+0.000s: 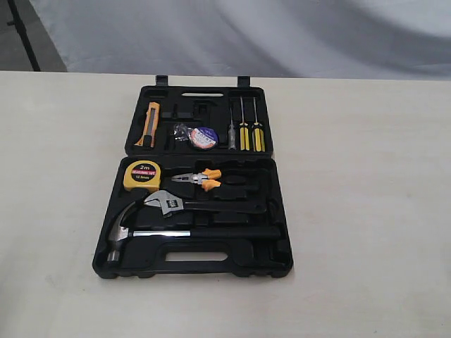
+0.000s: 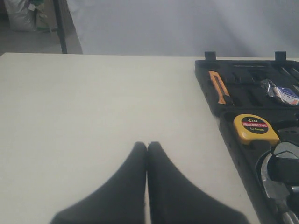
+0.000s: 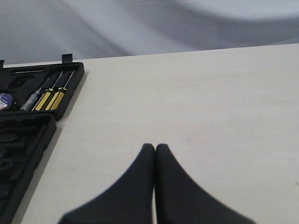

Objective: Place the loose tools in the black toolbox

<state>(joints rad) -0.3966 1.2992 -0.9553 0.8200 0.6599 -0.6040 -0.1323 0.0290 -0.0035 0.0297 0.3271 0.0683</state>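
Hammer [image 1: 183,233], wrench [image 1: 204,205], tape roll [image 1: 204,137] are lying in the toolbox [image 1: 278,264]; left gripper [image 2: 147,144], right gripper [image 3: 155,147] resting closed, empty; nothing seemingly awaiting fetching.

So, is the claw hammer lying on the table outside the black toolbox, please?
No, the hammer lies inside the black toolbox, next to the adjustable wrench.

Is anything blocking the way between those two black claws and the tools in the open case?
Nothing visible. Only bare table lies between the shut left claw, the shut right claw and the black toolbox. It lies open, and the hammer, wrench and tape roll already sit uncovered inside.
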